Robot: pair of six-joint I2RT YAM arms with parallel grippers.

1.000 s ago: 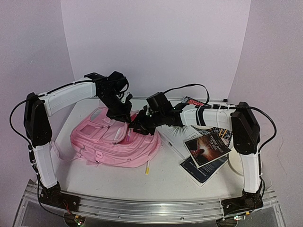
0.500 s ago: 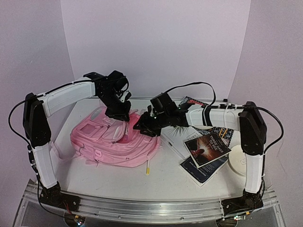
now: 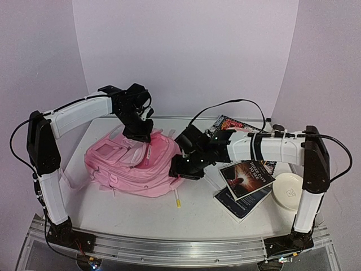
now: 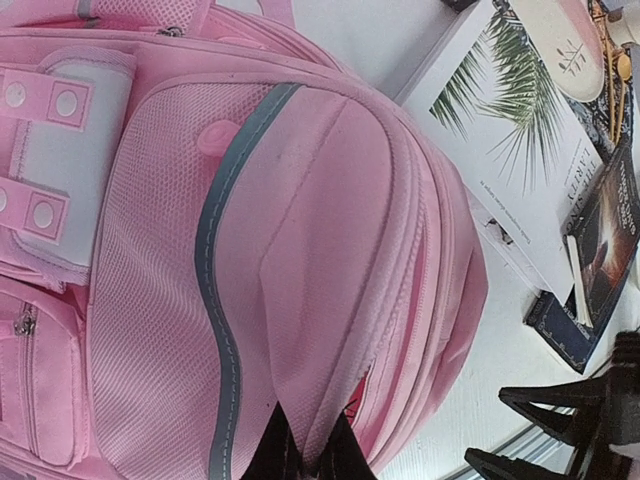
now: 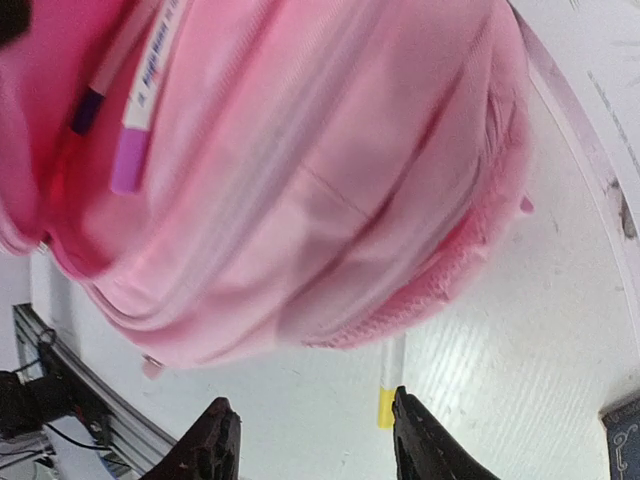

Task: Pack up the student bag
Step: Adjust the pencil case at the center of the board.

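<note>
Now that my right claw [image 3: 185,167] has come back out of the student bag [image 3: 132,169] and dropped to its near right corner, its fingers stand spread with nothing between them. What look like 2 pens [image 5: 130,110] show inside the bag's mouth, so I judge that drop done. My left claw [image 3: 139,134] stays pressed together on a fold of the bag's top flap, holding the mouth up. The bag lies on the left half of the table [image 3: 203,212]. 1 yellow-tipped pen [image 3: 177,199] rests on the bare strip just beside the bag's near edge, under my spread fingers. The books [image 3: 245,179] crowd in on the right and the rail [image 3: 180,248] runs along the near edge, so sideways room is tight; upward is freest.
</note>
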